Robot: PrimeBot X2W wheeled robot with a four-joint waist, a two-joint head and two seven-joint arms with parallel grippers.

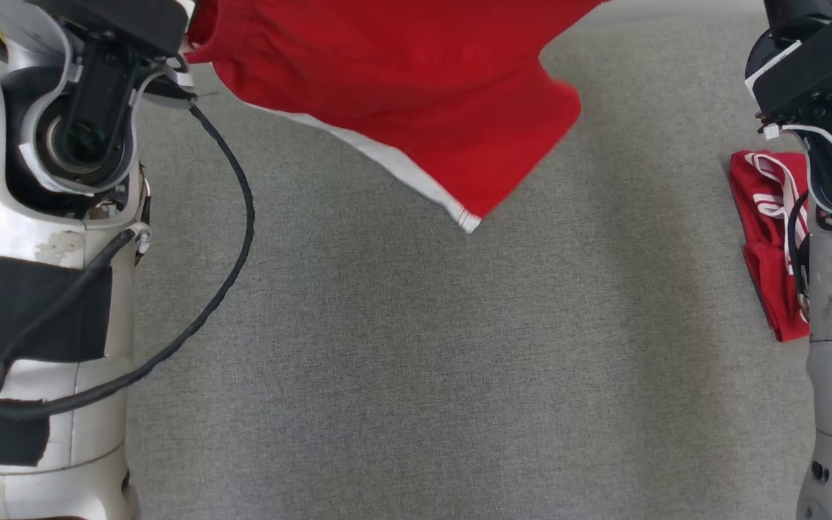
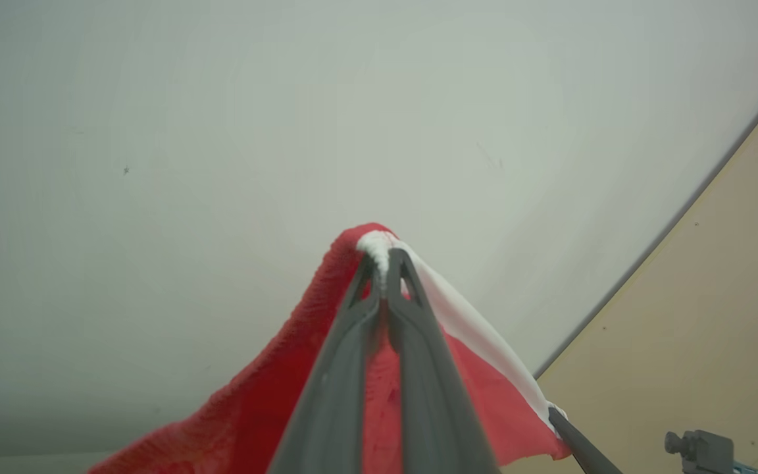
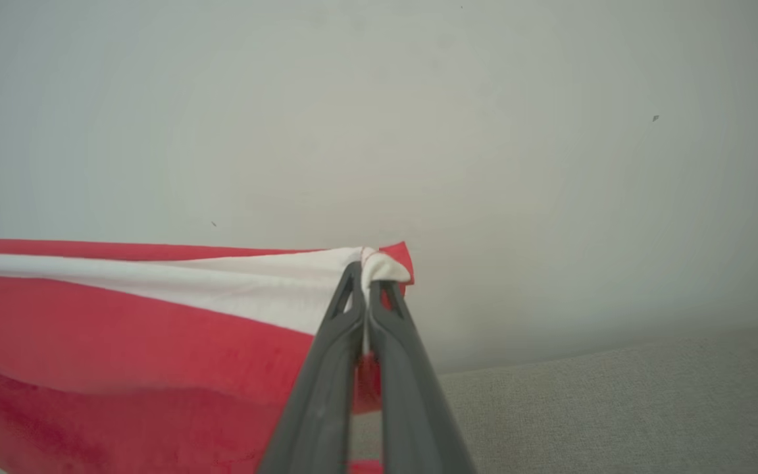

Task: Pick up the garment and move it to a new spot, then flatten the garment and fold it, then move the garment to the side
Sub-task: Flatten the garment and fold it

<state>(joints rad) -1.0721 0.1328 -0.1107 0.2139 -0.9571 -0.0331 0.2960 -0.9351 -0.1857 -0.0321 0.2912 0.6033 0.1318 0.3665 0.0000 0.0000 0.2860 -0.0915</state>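
Observation:
The garment (image 1: 416, 94) is red with a white band and hangs in the air over the far part of the grey table, its lowest corner pointing down towards the table's middle. In the left wrist view my left gripper (image 2: 384, 260) is shut on a white-edged corner of the garment (image 2: 254, 401). Over in the right wrist view my right gripper (image 3: 367, 273) is shut on another white-edged corner, and the garment (image 3: 122, 342) stretches away to the left. Both dark wrists rise at the head view's upper corners, with the fingertips out of that frame.
A second red and white garment (image 1: 766, 231) lies folded on the grey table (image 1: 416, 361) at the right, partly behind my right arm. A black cable (image 1: 235, 238) loops from my left arm. A pale wall (image 3: 379, 118) stands behind the table.

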